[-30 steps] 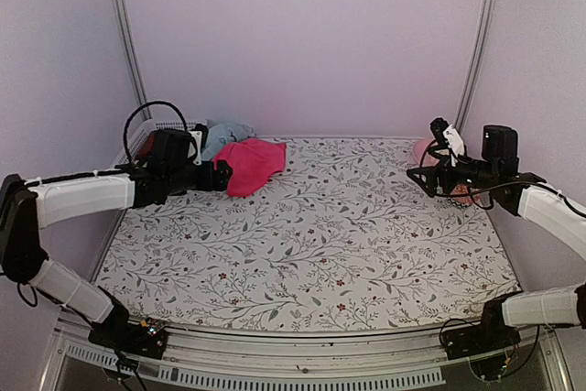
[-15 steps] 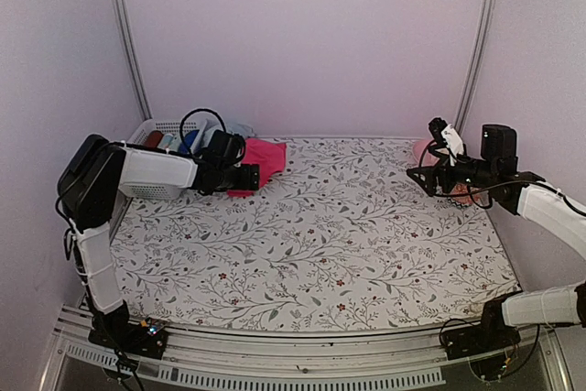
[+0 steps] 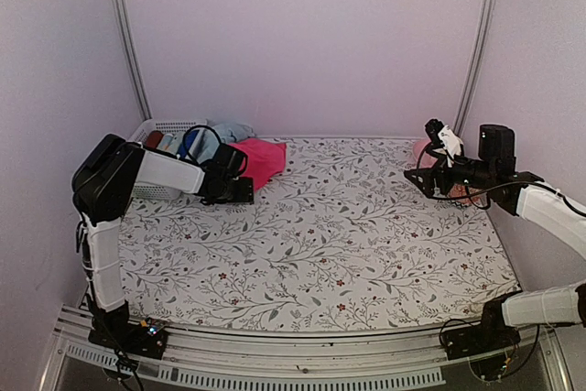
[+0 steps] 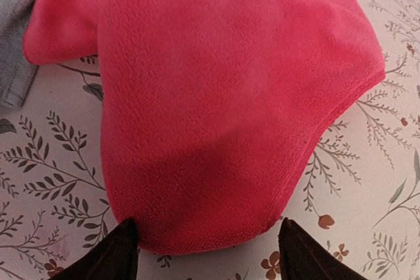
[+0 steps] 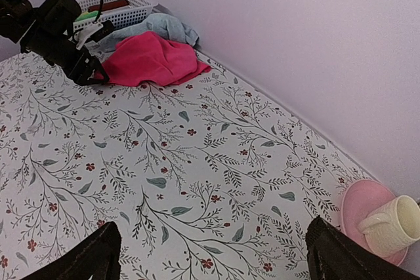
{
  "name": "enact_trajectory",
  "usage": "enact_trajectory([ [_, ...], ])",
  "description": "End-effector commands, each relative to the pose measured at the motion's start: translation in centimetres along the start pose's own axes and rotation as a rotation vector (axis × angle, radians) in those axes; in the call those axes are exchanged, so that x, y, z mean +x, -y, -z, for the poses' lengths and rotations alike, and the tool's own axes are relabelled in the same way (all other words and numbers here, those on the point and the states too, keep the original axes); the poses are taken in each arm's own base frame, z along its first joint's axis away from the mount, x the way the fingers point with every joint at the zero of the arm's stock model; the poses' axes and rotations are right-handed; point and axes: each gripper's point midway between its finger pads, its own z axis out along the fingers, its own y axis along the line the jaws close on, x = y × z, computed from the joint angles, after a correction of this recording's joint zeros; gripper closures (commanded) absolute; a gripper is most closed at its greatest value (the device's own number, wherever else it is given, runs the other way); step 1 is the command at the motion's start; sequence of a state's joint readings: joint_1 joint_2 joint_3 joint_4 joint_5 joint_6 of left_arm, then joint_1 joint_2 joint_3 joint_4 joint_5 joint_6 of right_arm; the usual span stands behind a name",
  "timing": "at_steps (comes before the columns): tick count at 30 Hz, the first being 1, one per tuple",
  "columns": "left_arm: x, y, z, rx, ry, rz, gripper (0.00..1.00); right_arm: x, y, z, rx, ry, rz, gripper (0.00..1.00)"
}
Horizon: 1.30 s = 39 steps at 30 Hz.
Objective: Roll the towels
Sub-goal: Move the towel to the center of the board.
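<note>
Task status: no rolling has begun. The near and middle parts of the table (image 3: 320,263) carry no cloth (only the floral cover shows there). On the right side, the right gripper (image 5: 216,261) hovers above the table with its fingers spread wide and nothing between them. A pink saucer (image 5: 357,204) bearing a cream cup (image 5: 394,224) sits just beside it, toward the back wall. On the left, the left gripper (image 4: 209,254) sits low over the table at the near edge of the pink towel (image 4: 210,96). Its fingers stand apart on either side of that edge and are not yet pinching the cloth. The pink towel lies at the far left of the table in a loose, crumpled heap, neither flattened nor rolled. Touching its far-left side is the pale blue towel (image 5: 167,27), likewise bunched up, against the back wall. In the far left corner, a white basket (image 3: 156,127) holds several rolls of other colours. Remaining work, as judged here: draw out, flatten and roll each towel, two rolls in total. The step in hand appears to be the first grasp of the pink towel.
</note>
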State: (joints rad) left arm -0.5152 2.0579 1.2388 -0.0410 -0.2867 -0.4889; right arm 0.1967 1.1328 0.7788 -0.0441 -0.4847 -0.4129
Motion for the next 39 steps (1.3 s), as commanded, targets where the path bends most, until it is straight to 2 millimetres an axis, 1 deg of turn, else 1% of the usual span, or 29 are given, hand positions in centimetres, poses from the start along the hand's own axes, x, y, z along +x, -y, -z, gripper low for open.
enact_trajectory([
  [1,1.5,-0.9,-1.4,-0.025,-0.032,0.015,0.28,-0.7,0.1,0.0,0.006,0.011,0.023,0.01],
  [5,1.9,-1.2,-2.0,-0.03,-0.042,0.019,0.37,-0.7,0.1,-0.1,0.004,0.01,0.024,0.01],
  [7,2.1,-1.1,-2.2,-0.023,-0.047,0.018,0.44,-0.7,0.0,-0.1,0.002,0.009,0.026,0.01],
  [9,2.1,-0.9,-2.3,-0.017,-0.047,0.017,0.45,-0.6,0.0,-0.1,0.001,0.007,0.025,0.01],
  [12,2.2,-0.7,-2.3,-0.004,-0.05,0.015,0.61,-0.6,0.0,-0.1,-0.001,0.007,0.029,0.01],
  [15,2.2,0.1,-2.0,0.031,-0.054,-0.001,0.85,-0.6,-0.2,-0.1,-0.007,0.01,0.033,0.01],
  [17,2.2,1.1,-1.5,0.06,-0.05,-0.025,0.98,-0.6,-0.5,-0.1,-0.016,0.012,0.04,0.01],
  [18,2.2,1.7,-1.1,0.078,-0.047,-0.043,1.0,-0.6,-0.6,-0.1,-0.02,0.013,0.044,0.01],
  [19,2.3,2.5,-0.7,0.095,-0.045,-0.066,1.0,-0.6,-0.8,-0.1,-0.027,0.016,0.049,0.01],
  [23,2.7,6.4,1.9,0.19,-0.03,-0.16,1.0,-0.5,-1.9,-0.1,-0.07,0.027,0.074,0.01],
  [26,3.2,9.9,4.6,0.273,-0.01,-0.227,1.0,-0.4,-3.2,0.2,-0.128,0.04,0.098,0.01],
  [27,3.7,11.4,5.7,0.311,-0.01,-0.253,1.0,-0.4,-3.7,0.3,-0.152,0.046,0.104,0.01],
  [29,5.0,13.8,7.0,0.377,-0.023,-0.287,1.0,-0.5,-4.9,0.6,-0.206,0.063,0.119,0.01],
  [32,6.6,17.9,9.4,0.489,-0.042,-0.329,1.0,-0.8,-6.1,1.2,-0.257,0.089,0.146,0.01],
  [33,7.0,19.4,10.4,0.532,-0.043,-0.344,1.0,-0.8,-6.2,1.3,-0.264,0.094,0.148,0.01],
  [35,8.4,22.3,11.6,0.591,-0.059,-0.378,1.0,-1.2,-6.1,1.4,-0.257,0.1,0.153,0.01],
  [37,9.8,25.2,12.9,0.657,-0.074,-0.404,1.0,-1.5,-5.4,1.2,-0.222,0.096,0.148,0.01],
  [38,9.9,26.9,13.7,0.698,-0.068,-0.408,1.0,-1.7,-4.9,1.1,-0.2,0.093,0.142,0.01],
  [39,10.7,28.1,14.1,0.73,-0.078,-0.419,1.0,-1.8,-4.3,0.9,-0.168,0.087,0.137,0.01],
])
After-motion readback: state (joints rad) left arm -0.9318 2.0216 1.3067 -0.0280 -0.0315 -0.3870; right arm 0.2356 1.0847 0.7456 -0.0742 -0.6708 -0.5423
